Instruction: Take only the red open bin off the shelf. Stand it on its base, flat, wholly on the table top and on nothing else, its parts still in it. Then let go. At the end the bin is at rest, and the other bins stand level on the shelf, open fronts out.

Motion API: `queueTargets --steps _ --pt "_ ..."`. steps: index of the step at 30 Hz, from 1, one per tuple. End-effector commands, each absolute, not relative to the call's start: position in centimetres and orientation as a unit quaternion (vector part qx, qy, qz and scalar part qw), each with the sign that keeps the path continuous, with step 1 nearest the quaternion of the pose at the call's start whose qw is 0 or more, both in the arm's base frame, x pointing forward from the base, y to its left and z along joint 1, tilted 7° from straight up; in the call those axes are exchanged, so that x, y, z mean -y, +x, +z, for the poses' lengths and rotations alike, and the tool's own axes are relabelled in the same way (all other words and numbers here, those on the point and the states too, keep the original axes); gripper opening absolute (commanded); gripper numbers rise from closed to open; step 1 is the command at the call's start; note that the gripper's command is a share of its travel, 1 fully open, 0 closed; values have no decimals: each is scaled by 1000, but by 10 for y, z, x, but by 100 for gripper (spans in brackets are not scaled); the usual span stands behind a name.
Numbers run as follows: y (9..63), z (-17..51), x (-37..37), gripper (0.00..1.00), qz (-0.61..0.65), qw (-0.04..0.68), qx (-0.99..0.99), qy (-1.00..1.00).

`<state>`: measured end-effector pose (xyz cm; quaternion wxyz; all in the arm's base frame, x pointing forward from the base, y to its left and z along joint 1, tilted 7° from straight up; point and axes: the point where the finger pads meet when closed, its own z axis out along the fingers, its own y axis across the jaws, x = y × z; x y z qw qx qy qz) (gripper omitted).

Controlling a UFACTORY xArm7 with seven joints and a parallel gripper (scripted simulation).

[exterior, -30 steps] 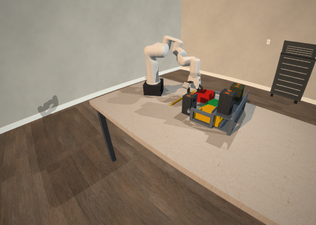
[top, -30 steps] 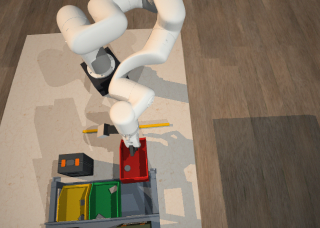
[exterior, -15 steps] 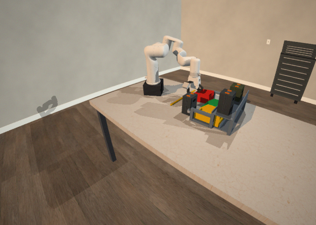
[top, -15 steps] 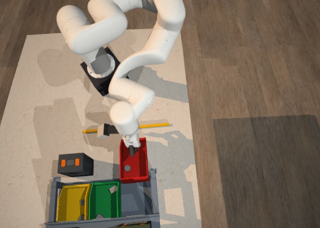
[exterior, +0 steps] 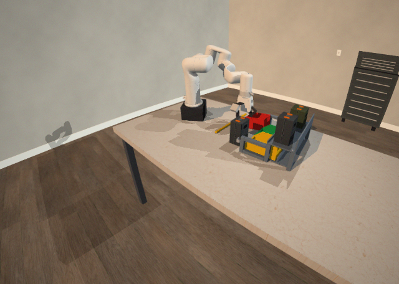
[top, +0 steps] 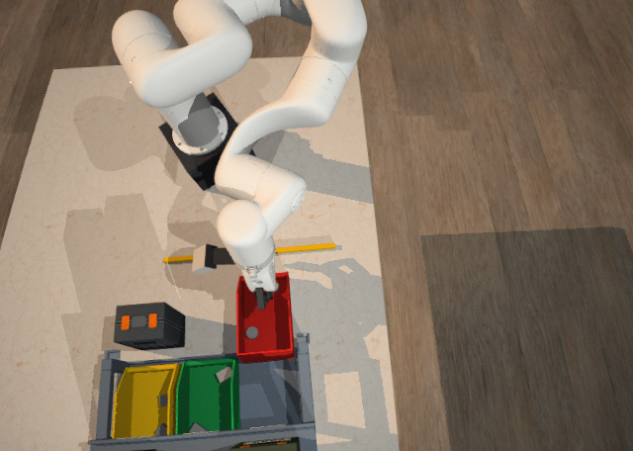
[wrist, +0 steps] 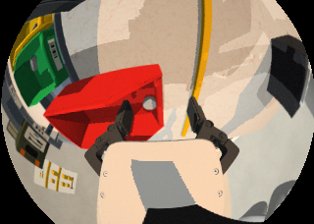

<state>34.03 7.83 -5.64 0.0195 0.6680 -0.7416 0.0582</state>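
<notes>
The red open bin [top: 264, 318] stands in front of the grey shelf [top: 204, 400], its far end right against the shelf's front rail; I cannot tell whether it rests on the rail. A grey disc part [top: 251, 332] lies inside it. My gripper [top: 263, 295] is open over the bin's near wall, with one finger inside the bin and one outside, as the wrist view [wrist: 159, 108] shows. The fingers stand apart from the wall of the red bin [wrist: 108, 109]. The yellow bin [top: 142, 400] and the green bin [top: 207, 395] sit on the shelf with parts in them.
A black case with orange latches [top: 147, 324] stands on the table left of the red bin. A thin yellow bar [top: 307, 247] lies behind the bin. Dark cases [exterior: 285, 126] stand on top of the shelf. The table's right edge is near.
</notes>
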Motion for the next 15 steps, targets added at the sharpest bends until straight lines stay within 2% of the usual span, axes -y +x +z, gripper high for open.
queueTargets --steps 1,11,15 --pt "341 -55 -79 100 59 18 742 668" --pt "341 -55 -79 100 59 18 742 668" --pt "339 -12 -84 100 59 18 742 668"
